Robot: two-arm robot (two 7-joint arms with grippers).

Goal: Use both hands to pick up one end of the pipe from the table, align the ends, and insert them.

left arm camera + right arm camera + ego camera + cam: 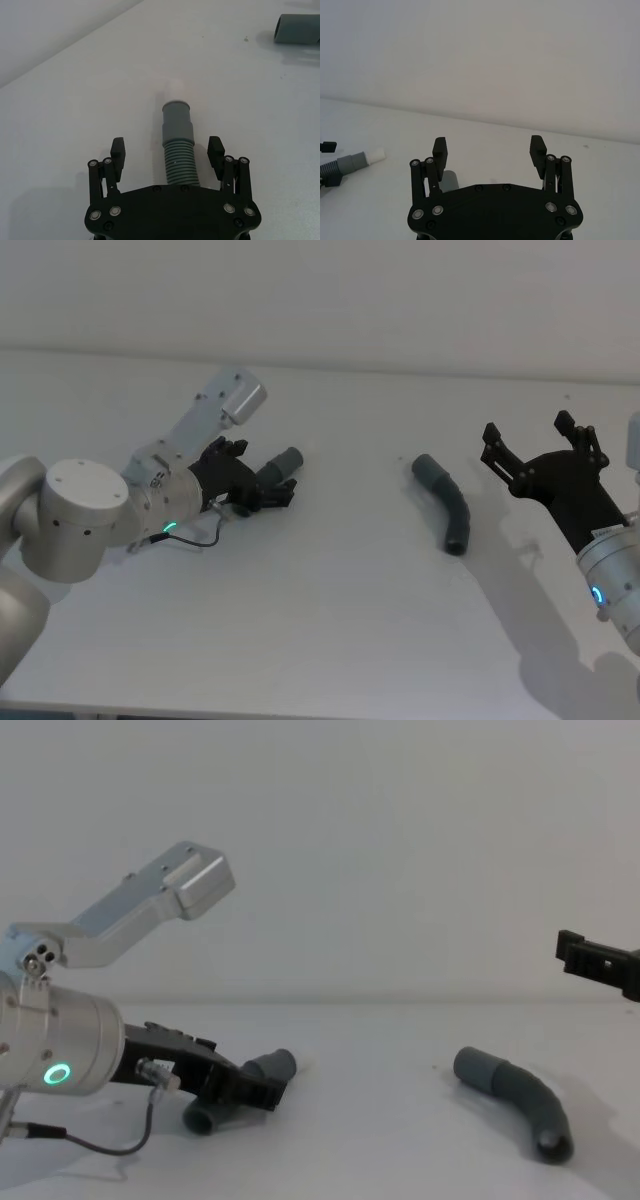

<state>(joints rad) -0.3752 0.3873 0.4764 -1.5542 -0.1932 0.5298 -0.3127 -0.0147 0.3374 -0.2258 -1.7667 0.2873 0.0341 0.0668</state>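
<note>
The left hand (167, 147) is set wide open astride the left pipe (177, 125) on the counter (330, 620), cuff aimed right, ready for gripping. The right hand (528, 440), open and empty, is held raised right of the right pipe (447, 502), likely before its own approach.

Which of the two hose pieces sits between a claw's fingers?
The left piece: it lies between the left gripper's open fingers. The other piece lies untouched, apart from the open right gripper.
</note>
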